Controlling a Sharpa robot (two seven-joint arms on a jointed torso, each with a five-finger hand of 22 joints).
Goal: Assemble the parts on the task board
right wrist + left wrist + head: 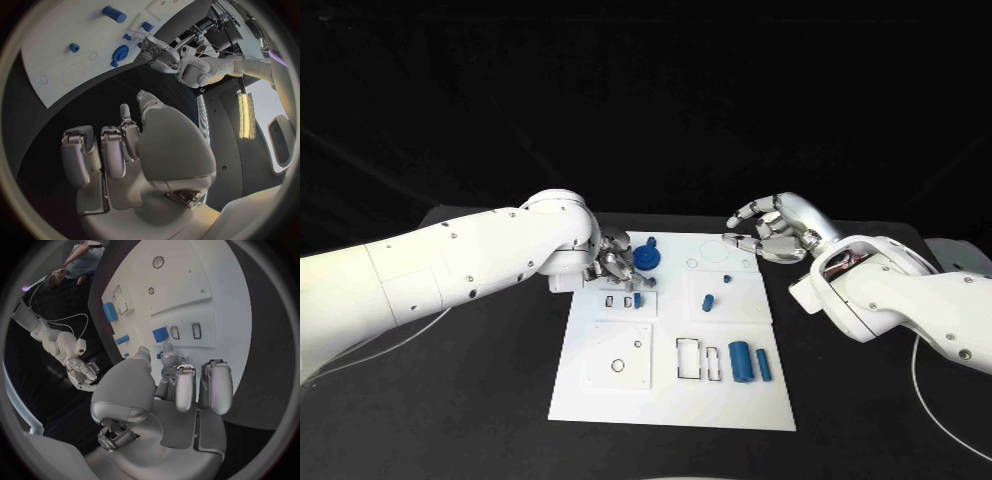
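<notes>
A white board (678,390) lies mid-table. The left hand (617,265) hovers over its far left part, fingertips near a blue round part (646,259); whether it grips is unclear. The right hand (769,232) hovers off the far right corner, fingers curled, holding nothing. Two blue cylinders (741,361) lie near right.

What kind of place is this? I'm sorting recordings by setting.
Probably a robotics lab test bench: a black table holding a white task board with small blue parts, against a dark backdrop.
</notes>
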